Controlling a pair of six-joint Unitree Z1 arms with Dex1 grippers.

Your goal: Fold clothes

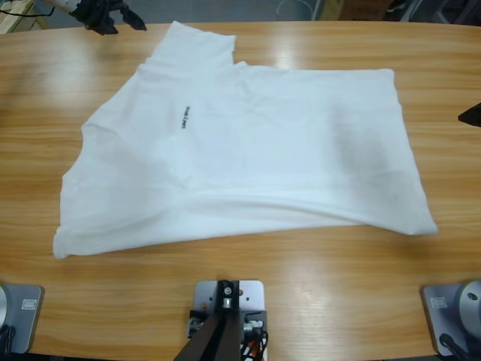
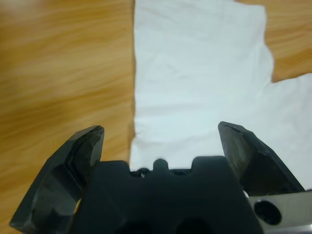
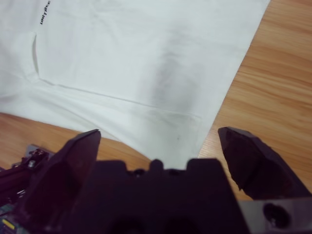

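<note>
A white T-shirt (image 1: 248, 150) lies spread on a long wooden worktop (image 1: 331, 301), filling most of its middle. It is not flat and square: it sits askew, with one sleeve pointing toward the far edge and the hem toward the right end. A long crease runs along the side nearest the front edge, where a strip of cloth seems doubled under, which suggests folding has only begun. A small dark text mark (image 1: 186, 118) shows on the chest, left of the middle.

Both arms sit back from the cloth, likely to leave it in full view before the next grasp. The left pincer (image 2: 161, 134) hovers near the far left corner of the worktop, just off the sleeve (image 2: 195, 73); its jaws are spread wide and hold nothing. In the high view it shows as a dark shape (image 1: 105, 19) at the top left.

The right pincer (image 3: 158, 136) hangs by the right end, looking down along the hem and the shirt's near corner (image 3: 185, 141). Its jaws are also wide apart and empty, touching no cloth. In the high view only a dark tip (image 1: 472, 114) shows at the right edge
</note>
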